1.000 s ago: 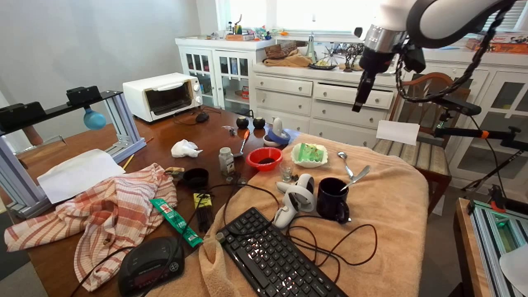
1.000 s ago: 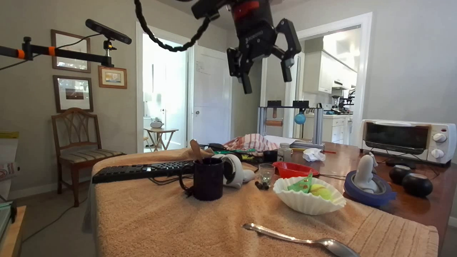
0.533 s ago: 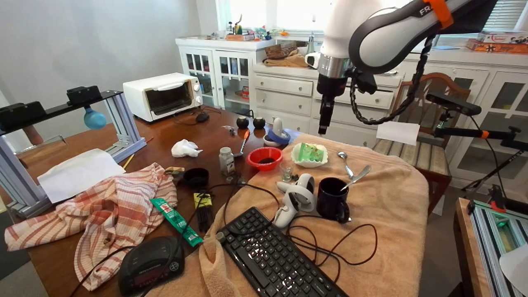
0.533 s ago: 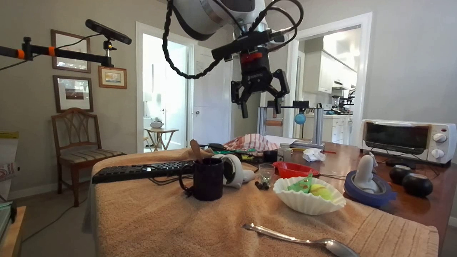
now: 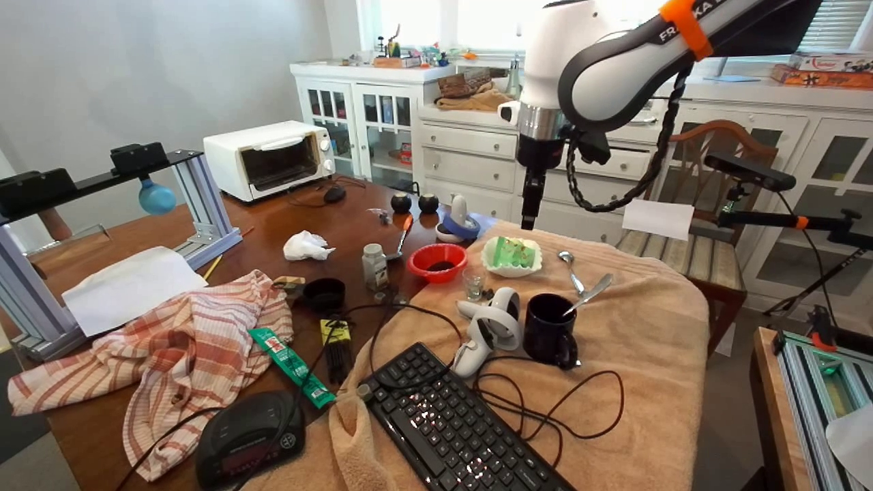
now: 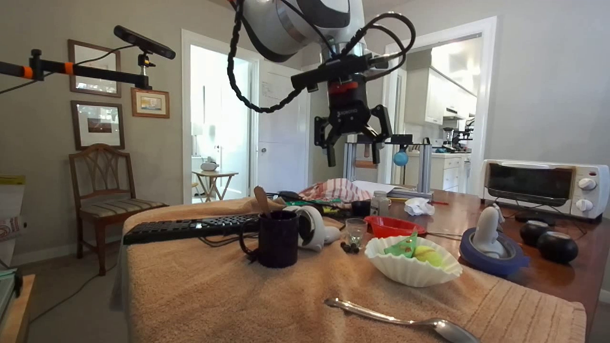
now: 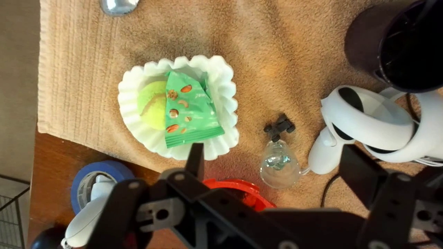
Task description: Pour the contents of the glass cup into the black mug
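Note:
The small clear glass cup [image 7: 279, 169] stands upright on the tan towel, with something shiny and greenish inside; in an exterior view the glass cup [image 6: 356, 232] sits just left of the red bowl. The black mug [image 6: 278, 243] is upright on the towel with a long-handled utensil leaning in it; its wall [image 7: 363, 45] shows at the top right of the wrist view. My gripper [image 6: 353, 161] hangs well above the table, fingers pointing down and wide apart, nothing between them. Seen from the wrist, the glass cup lies far below, between the two fingertips.
Close around the glass cup are a small black object [image 7: 279, 128], the red bowl [image 5: 436, 262], white controllers [image 5: 494, 324] and a white fluted bowl [image 6: 412, 267] holding a green packet. A keyboard [image 5: 450, 423] with loose cables and a spoon [image 6: 400, 319] also lie on the towel.
The arm has come down and swung in over the table, moving left in one exterior picture and down in another. The gripper has stayed open; the objects on the table have not moved.

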Controlling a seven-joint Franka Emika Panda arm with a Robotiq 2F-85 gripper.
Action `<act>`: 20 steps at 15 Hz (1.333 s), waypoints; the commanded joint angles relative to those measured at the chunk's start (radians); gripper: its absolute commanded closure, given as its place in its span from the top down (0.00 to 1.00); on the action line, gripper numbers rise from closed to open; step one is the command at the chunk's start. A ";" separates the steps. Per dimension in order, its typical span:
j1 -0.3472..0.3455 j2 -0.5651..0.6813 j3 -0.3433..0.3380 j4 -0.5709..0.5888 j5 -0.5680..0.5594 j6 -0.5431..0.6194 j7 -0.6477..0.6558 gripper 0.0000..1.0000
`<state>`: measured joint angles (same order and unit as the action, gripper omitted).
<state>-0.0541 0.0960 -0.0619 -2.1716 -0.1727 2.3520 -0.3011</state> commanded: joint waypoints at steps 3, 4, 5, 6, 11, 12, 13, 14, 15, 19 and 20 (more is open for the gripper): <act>-0.036 0.255 0.011 0.211 0.057 -0.046 -0.048 1.00; -0.035 0.280 0.018 0.235 0.052 -0.056 -0.048 1.00; -0.030 0.300 0.026 0.256 0.040 -0.081 -0.054 1.00; -0.022 0.316 0.034 0.268 0.019 -0.104 -0.074 1.00; -0.029 0.353 0.073 0.314 0.016 -0.198 -0.170 1.00; -0.025 0.363 0.072 0.329 0.010 -0.220 -0.168 1.00; -0.026 0.368 0.073 0.342 0.011 -0.239 -0.175 1.00; -0.024 0.375 0.067 0.360 0.007 -0.249 -0.161 1.00; -0.023 0.376 0.065 0.372 0.001 -0.263 -0.159 1.00; -0.047 0.374 0.084 0.343 0.022 -0.236 -0.241 1.00; -0.048 0.357 0.083 0.310 0.027 -0.198 -0.231 1.00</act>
<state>-0.0812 0.4550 0.0050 -1.8300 -0.1579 2.1080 -0.4996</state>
